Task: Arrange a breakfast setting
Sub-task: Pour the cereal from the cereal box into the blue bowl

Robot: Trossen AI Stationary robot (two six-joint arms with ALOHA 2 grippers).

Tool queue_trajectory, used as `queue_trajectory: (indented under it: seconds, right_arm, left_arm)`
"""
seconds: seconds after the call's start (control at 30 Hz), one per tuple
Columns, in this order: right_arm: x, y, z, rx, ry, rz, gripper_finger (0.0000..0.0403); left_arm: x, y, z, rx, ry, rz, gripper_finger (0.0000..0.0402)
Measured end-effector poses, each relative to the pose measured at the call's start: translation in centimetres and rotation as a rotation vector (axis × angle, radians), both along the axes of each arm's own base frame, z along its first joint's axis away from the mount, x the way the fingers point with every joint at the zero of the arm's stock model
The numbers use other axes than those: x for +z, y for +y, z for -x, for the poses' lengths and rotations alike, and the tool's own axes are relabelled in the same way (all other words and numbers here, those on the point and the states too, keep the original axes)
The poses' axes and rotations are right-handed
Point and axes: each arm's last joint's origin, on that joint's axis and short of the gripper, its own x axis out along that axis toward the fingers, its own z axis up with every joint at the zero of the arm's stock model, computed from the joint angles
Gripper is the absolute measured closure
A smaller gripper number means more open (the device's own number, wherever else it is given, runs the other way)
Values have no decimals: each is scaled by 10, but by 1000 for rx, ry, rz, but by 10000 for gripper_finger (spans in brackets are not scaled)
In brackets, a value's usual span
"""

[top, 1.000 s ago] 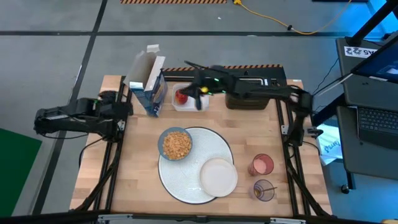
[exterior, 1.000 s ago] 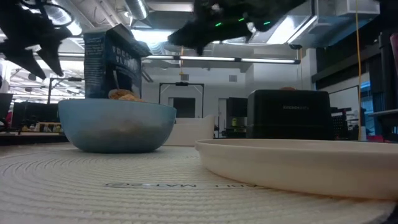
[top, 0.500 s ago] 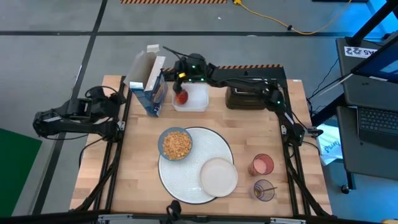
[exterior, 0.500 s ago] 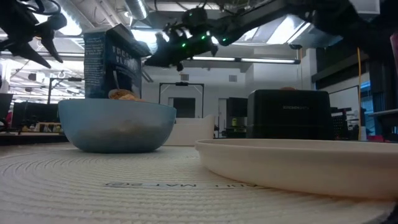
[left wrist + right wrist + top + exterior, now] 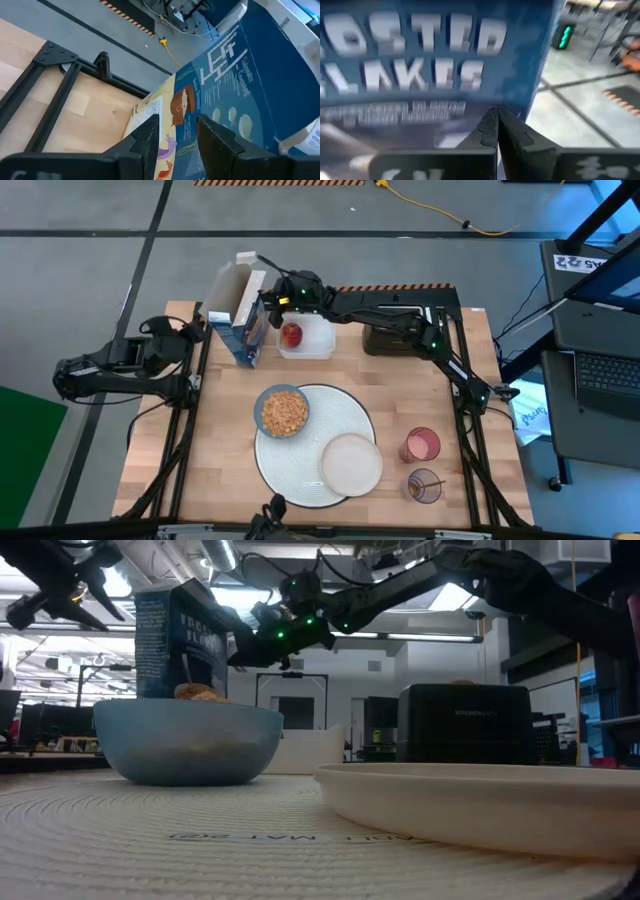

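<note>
A large round white mat (image 5: 300, 475) lies on the table. On it stand a blue bowl (image 5: 283, 411) of tan cereal and a small cream plate (image 5: 352, 464). A pink tumbler (image 5: 421, 445) and a purple tumbler (image 5: 424, 485) holding a thin spoon stand to the mat's right. A red apple (image 5: 291, 334) lies in a white tub. The bagel does not show. My right gripper (image 5: 268, 302) is shut, high up beside a blue cereal box (image 5: 240, 310). My left gripper (image 5: 177, 132) is open and empty left of the box. My right gripper points its shut fingertips (image 5: 492, 120) at the box's printed face (image 5: 420, 60). I cannot tell whether they touch it.
The white square tub (image 5: 318, 340) and a black toaster (image 5: 400, 332) stand along the far edge. The open cereal box stands upright at the far left. Bare wood lies left of the mat and near the table's front edge.
My right gripper has swung from above the tub toward the table's left and far edge, ending beside the cereal box. My left gripper has shifted a little toward the far edge, nearer the box. The apple stays in the tub.
</note>
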Motion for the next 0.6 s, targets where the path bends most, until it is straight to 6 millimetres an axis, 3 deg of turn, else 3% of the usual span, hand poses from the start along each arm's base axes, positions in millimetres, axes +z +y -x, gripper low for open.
queue_trajectory:
  seconds: [0.3,0.6]
  right_arm:
    - [2,11,-9,50,-90,36,402]
    - [4,23,-13,70,-100,77,402]
  left_arm:
    - [-1,-1,-3,-60,6,48,283]
    - [4,0,-20,-173,72,5,283]
